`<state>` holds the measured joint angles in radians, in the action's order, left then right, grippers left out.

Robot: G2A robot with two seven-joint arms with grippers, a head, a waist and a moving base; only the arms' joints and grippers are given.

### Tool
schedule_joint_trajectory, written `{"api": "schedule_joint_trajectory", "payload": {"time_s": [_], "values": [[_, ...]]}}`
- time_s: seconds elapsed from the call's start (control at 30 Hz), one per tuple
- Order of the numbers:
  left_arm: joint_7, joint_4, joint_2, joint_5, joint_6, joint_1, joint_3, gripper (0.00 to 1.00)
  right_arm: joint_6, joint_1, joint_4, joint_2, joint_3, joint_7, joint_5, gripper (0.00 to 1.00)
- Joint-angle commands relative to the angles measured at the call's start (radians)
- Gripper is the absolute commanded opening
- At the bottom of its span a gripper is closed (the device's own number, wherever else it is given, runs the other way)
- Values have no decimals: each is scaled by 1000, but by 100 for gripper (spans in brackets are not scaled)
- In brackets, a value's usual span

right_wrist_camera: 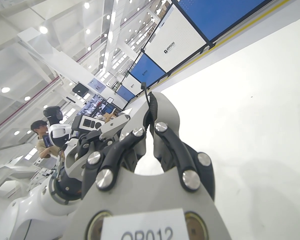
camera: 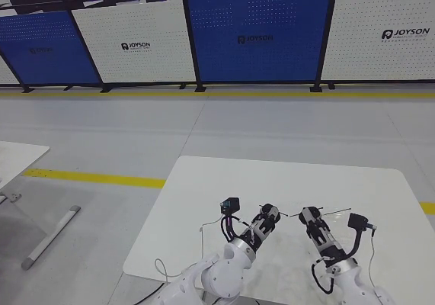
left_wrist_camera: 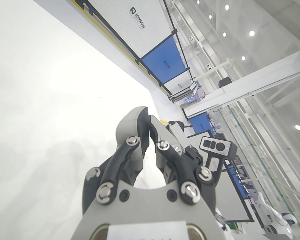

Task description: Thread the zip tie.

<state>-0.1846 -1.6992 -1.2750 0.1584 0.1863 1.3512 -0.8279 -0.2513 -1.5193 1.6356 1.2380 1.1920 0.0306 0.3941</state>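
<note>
Right fingers (right_wrist_camera: 165, 108) pinch the zip tie (right_wrist_camera: 145, 92), its head seemingly poking beyond them.

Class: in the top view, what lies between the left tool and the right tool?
White table and a bit of the black zip tie between left tool and right tool, as far as the top view shows.

Two grippers, the left gripper (left_wrist_camera: 149, 119) and the right gripper (right_wrist_camera: 150, 101), are hanging over one of two white tables (camera: 293, 183), one black zip tie (right_wrist_camera: 145, 92) is sticking out of the right gripper, and two blue panels (camera: 259, 38), three white panels (camera: 133, 42) and two yellow floor lines (camera: 95, 178) are showing beyond.
</note>
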Motion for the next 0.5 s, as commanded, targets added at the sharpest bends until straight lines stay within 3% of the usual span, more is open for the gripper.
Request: {"api": "schedule_joint_trajectory", "payload": {"time_s": [0.0, 0.47], "values": [[0, 0, 0, 0, 0, 0, 0, 0, 1, 1, -2, 1, -3, 1, 2, 0], [0, 0, 0, 0, 0, 0, 0, 0, 7, 3, -1, 7, 2, -4, 9, 0]]}}
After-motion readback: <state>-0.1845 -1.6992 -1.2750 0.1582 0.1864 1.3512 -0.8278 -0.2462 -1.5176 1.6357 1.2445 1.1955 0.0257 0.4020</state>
